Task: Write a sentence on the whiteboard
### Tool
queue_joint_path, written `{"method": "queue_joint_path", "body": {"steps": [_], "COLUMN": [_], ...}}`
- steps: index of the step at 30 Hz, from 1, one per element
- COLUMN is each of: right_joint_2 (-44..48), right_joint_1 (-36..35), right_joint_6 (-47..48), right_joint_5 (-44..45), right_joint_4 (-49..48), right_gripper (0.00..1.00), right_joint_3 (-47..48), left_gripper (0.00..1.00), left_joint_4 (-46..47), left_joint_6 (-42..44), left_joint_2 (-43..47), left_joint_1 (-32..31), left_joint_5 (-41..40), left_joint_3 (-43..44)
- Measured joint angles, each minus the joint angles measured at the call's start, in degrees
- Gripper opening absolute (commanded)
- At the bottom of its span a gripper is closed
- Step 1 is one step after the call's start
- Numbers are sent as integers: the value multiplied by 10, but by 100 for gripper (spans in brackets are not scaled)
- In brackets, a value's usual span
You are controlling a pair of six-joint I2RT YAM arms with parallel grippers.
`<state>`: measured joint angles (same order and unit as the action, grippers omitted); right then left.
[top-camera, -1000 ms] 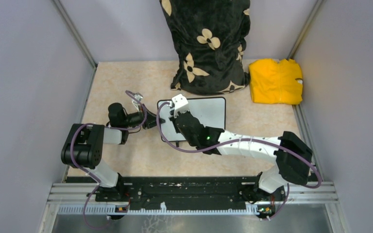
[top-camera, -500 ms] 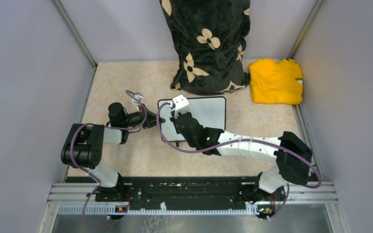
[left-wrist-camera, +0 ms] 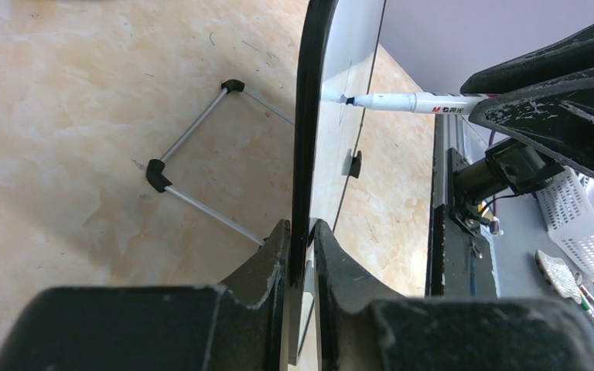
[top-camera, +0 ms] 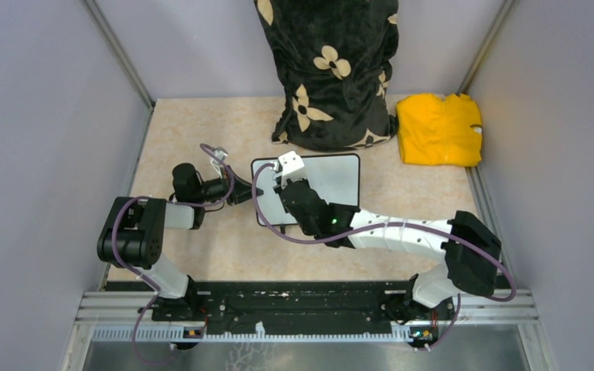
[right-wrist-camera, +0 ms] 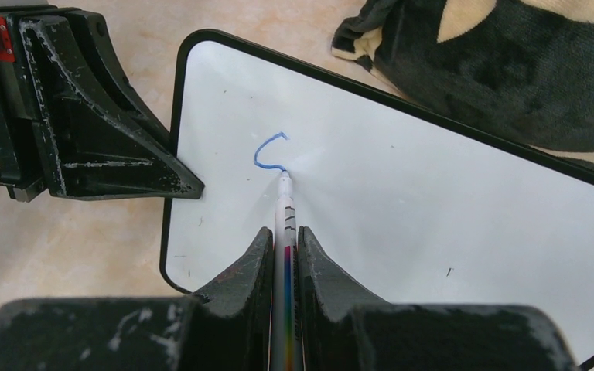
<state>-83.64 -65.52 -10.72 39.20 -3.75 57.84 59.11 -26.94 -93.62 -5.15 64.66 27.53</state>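
The marker [right-wrist-camera: 285, 205], clamped in the right gripper [right-wrist-camera: 283, 238], was pressed near the left edge of the whiteboard [right-wrist-camera: 448, 209] — an edge pinched by the left gripper [left-wrist-camera: 300, 232] — bare length rightward.

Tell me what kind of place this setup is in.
Probably a robotics lab test cell: grey panel walls enclose a beige tabletop, and two robot arms are bolted to a metal rail at its near edge.

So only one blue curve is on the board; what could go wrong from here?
1. The left claw pinches the whiteboard by one edge only; pressure from the marker might shift it.
2. The purple cable by the right claw loops well above the board, clear of the blue stroke, but could smear wet ink if it sagged.
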Motion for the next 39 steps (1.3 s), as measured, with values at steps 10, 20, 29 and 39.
{"method": "queue_joint_path", "body": {"steps": [10,20,29,39], "right_joint_2": [5,5,-10,-32], "right_joint_1": [0,0,0,0], "right_joint_6": [0,0,0,0], "right_joint_5": [-21,-58,-73,-86], "right_joint_4": [10,18,17,12], "right_gripper": [0,0,0,0], "right_joint_3": [-12,-12,-3,23], "left_gripper": [0,0,0,0], "left_joint_4": [0,0,0,0], "left_joint_6": [0,0,0,0], "left_joint_2": [0,1,1,1], "left_joint_1": [0,0,0,0], "left_joint_5": [1,6,5,5], "left_joint_3": [0,0,0,0]}}
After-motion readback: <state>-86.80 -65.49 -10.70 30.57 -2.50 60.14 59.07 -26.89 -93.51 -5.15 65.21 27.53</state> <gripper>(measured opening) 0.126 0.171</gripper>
